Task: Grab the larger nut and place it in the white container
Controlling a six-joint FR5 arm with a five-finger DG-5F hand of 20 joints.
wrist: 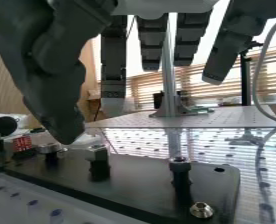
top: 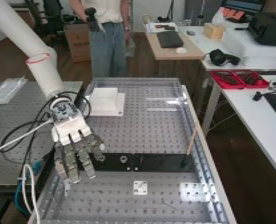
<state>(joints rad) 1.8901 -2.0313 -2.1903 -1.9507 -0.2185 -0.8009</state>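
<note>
hand (top: 74,142) partly hiding black plate (top: 160,163), inside of white container (top: 105,102) unclear

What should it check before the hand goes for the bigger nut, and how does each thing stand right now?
1. Hand empty: ok, nothing held.
2. Fingers open: ok, they hang roughly straight and apart.
3. Hand near the black plate: ok, it's at one end.
4. Larger nut singled out: cannot tell; several nuts are on the plate, but sizes are hard to compare.
5. White container in place: ok.
6. Container's top open: cannot tell.
</note>
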